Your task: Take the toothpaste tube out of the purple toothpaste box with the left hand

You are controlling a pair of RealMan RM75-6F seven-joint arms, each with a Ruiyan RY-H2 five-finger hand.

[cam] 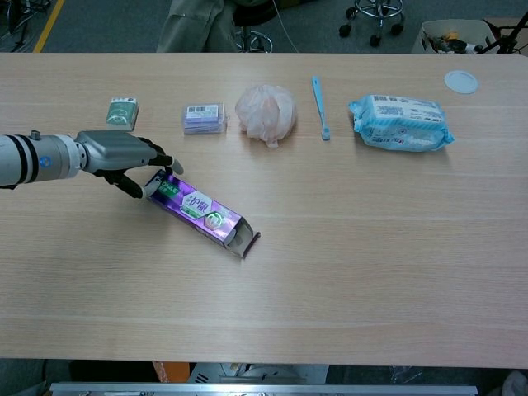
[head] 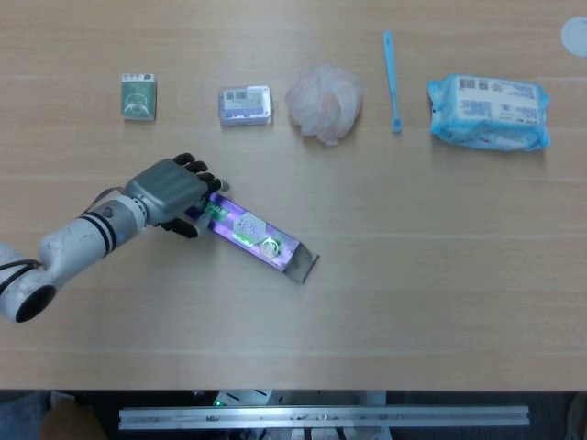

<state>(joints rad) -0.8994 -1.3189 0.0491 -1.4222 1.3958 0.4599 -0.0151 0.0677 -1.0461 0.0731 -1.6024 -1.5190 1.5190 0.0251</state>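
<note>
Left hand (head: 172,191) partly open around the near-left end of the purple toothpaste box (head: 254,238), fingers (cam: 157,154) over its top and thumb beneath. Box lying flat on the wooden table (head: 413,275), angled down to the right, open flap end away from the hand. Toothpaste tube not visible outside; right hand out of both views.

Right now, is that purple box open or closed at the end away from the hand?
Open. The purple toothpaste box lies flat on the table with its end flap hanging out. No tube shows.
</note>
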